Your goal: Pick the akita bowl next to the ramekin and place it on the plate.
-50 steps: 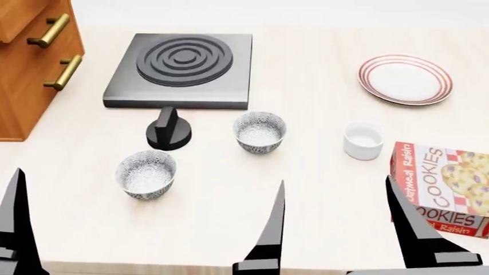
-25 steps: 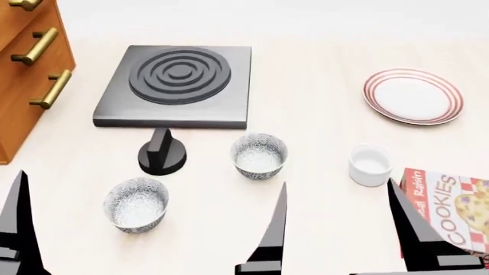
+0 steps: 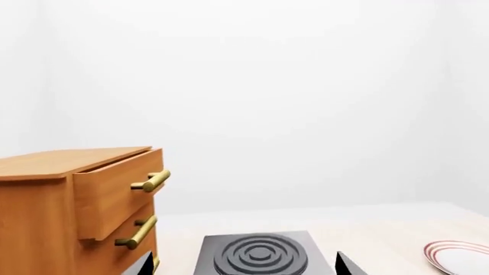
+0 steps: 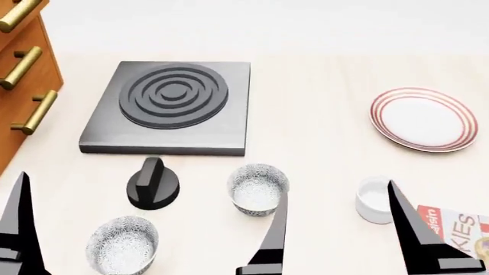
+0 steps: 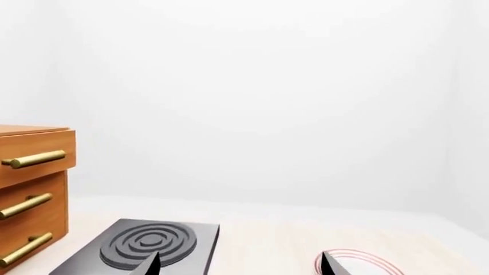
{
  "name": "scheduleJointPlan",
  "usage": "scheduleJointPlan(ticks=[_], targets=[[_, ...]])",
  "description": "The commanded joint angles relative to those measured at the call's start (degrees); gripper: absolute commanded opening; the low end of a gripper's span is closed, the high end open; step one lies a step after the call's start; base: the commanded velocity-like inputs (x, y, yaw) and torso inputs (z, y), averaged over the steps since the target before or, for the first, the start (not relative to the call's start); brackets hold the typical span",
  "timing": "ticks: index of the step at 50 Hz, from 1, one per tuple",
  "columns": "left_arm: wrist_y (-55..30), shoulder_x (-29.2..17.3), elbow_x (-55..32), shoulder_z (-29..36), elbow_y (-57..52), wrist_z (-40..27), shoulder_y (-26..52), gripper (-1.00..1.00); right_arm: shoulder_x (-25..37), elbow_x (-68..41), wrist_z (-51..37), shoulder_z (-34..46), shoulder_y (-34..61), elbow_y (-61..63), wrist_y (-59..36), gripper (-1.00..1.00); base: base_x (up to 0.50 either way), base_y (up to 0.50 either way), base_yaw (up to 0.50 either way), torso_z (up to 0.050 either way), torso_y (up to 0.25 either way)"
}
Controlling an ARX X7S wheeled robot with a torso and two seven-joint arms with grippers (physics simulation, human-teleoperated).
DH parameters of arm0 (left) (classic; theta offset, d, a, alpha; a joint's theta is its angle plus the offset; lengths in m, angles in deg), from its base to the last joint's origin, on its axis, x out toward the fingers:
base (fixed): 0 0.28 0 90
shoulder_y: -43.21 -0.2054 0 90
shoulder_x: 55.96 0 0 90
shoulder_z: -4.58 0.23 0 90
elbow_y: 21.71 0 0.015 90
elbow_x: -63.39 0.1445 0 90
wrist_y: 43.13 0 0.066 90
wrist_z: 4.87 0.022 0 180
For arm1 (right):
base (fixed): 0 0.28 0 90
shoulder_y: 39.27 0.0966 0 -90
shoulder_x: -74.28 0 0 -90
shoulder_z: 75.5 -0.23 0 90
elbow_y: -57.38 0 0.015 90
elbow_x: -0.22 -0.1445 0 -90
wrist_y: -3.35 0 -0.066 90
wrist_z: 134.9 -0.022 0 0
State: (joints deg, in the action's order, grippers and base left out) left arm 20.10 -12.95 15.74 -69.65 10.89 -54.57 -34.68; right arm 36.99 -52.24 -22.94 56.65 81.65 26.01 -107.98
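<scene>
Resting untouched between ramekin (image 4: 374, 200) and knob (image 4: 153, 184), the akita bowl (image 4: 258, 188) is flanked by widely spread, empty fingers (image 4: 273, 240).

Left end effector (image 4: 145, 229): only one flat, black, blade-like finger is seen in the head view, tapering to a sharp point.
Left end effector finger (image 4: 17, 223): a matte black finish is shown; a stepped, blocky base is seen low on the finger.
Right end effector: two fingers are shown in the head view, black and wedge-shaped like the other.
Left wrist view: only two small black fingertips (image 3: 145, 264) are seen at the frame edge.
Right wrist view: two small black pointed fingertips (image 5: 150, 263) are likewise seen.
Markings, cables, screws: none can be made out.
</scene>
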Motion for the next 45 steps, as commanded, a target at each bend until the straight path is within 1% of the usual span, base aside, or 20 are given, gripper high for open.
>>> scheduleJointPlan(ticks=[1, 45], targets=[[0.28, -0.21, -0.22, 0.55, 0.09, -0.32, 0.38, 1.00, 0.63, 0.18, -0.28, 0.55, 0.13, -0.12, 0.73, 1.00, 0.26, 0.00, 0.00, 0.000, 0.000], [1.97, -1.14, -0.23, 1.87, 0.93, -0.68, 0.57, 1.00, 2.40, 0.24, -1.56, 2.89, 1.38, 0.05, 2.94, 1.00, 0.25, 0.00, 0.00, 0.000, 0.001]])
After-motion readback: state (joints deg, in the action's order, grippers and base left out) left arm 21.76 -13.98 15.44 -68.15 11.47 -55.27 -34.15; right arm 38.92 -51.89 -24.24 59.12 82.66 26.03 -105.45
